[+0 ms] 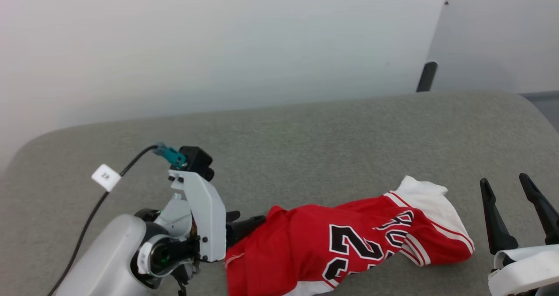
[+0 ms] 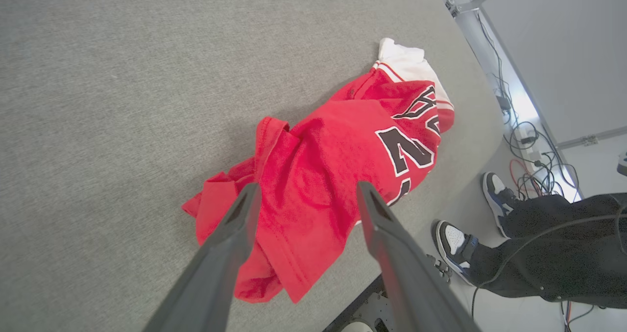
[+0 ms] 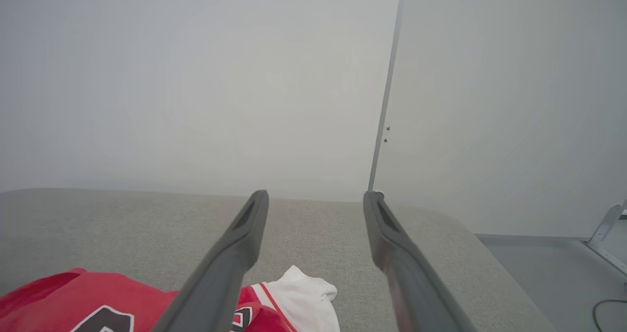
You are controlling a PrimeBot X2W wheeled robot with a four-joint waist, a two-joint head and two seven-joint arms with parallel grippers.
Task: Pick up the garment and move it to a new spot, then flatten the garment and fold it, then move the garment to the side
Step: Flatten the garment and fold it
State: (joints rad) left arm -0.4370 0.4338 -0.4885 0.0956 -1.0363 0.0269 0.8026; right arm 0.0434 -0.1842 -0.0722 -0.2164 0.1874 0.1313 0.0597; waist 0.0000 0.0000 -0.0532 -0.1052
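The garment [image 1: 349,243], a red jersey with white side panels and black lettering, lies crumpled on the grey table [image 1: 305,134] near its front edge. My left gripper [image 1: 249,221] points at the garment's left end, its dark fingers still well above the cloth. In the left wrist view the left gripper [image 2: 307,190] stands open above the garment [image 2: 318,175], with red cloth showing between the fingers and nothing gripped. My right gripper [image 1: 519,191] is open to the right of the garment, apart from it. In the right wrist view the right gripper [image 3: 316,197] hovers open, with the garment [image 3: 98,302] at the lower left.
A pale wall rises behind the table. A black cable with a white tag [image 1: 106,177] runs to my left wrist. A person's sneakers [image 2: 455,241] and dark trouser legs stand on the floor beside the table edge, near loose cables [image 2: 529,155]. A black post [image 1: 426,76] stands behind the table.
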